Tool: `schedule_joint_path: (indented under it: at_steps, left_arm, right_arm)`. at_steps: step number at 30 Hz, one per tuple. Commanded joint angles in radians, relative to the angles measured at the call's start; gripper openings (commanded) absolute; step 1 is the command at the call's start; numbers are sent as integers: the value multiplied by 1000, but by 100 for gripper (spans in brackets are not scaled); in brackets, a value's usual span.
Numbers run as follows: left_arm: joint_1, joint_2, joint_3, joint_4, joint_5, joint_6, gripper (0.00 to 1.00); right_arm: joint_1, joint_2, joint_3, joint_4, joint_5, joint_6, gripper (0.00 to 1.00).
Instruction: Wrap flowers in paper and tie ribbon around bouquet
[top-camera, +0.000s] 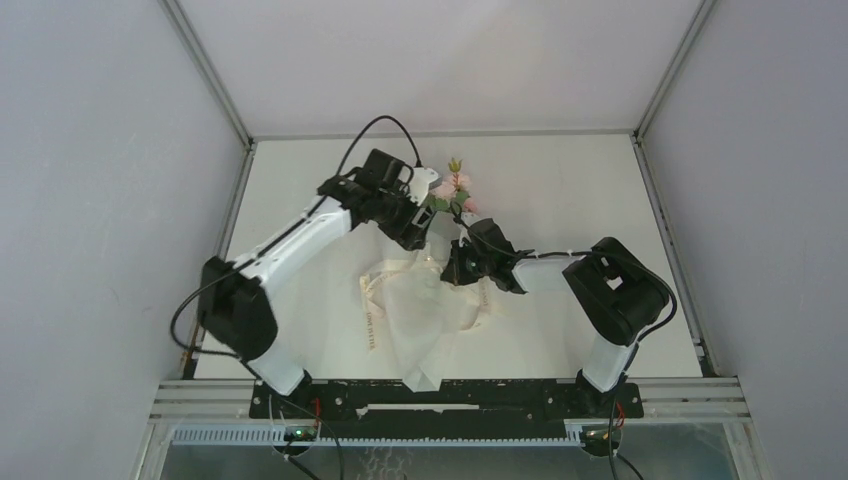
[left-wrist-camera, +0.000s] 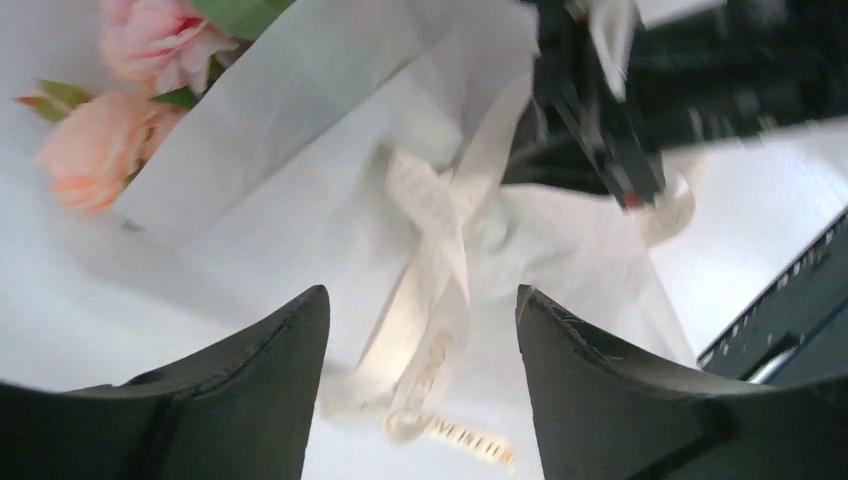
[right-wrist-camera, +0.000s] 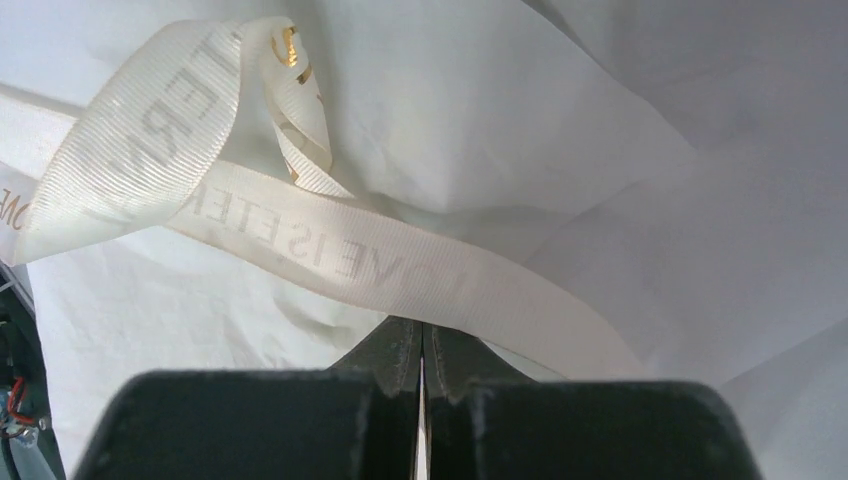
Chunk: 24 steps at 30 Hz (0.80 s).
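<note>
1. Slipping is the risk: the right hand (right-wrist-camera: 421, 335) is pressed together at the ribbon (right-wrist-camera: 350, 265), but I cannot tell whether it pinches it; a pull could leave the loose loops untied.
2. Nothing sits in the left hand (left-wrist-camera: 420, 300), fingers apart, so the creased paper (left-wrist-camera: 300, 150) may unroll.
3. Mid-scene the bouquet (top-camera: 430, 310) lies on the bench (top-camera: 560, 180); pink flowers (top-camera: 455, 190) poke out at the far end; ribbon is curly and lettered.

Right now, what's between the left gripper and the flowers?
In the left wrist view, a fold of the paper lies between the open left gripper and the flowers; the ribbon runs up from the gap instead.
</note>
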<state>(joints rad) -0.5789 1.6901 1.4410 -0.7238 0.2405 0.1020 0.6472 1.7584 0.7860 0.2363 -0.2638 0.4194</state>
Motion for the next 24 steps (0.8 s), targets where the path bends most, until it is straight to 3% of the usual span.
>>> schedule_joint_path:
  at_steps: [1, 5, 9, 14, 18, 24]
  left_arm:
    - [80, -224, -77, -150, 88, 317, 67]
    - [187, -315, -282, -103, 59, 500, 54]
    - [208, -289, -436, 18, -48, 589, 62]
    - [238, -240, -487, 143, -32, 633, 66]
    - [237, -197, -492, 147, 38, 647, 67]
    - [237, -128, -466, 190, 79, 530, 57]
  right_arm:
    - [-10, 10, -4, 27, -14, 27, 0]
    - [-9, 4, -4, 26, -24, 26, 0]
    - [-8, -9, -4, 20, -29, 26, 0]
    - [-1, -27, -4, 6, -21, 24, 0]
    - [0, -46, -8, 1, -16, 20, 0]
    - [-7, -64, -20, 6, -21, 20, 0]
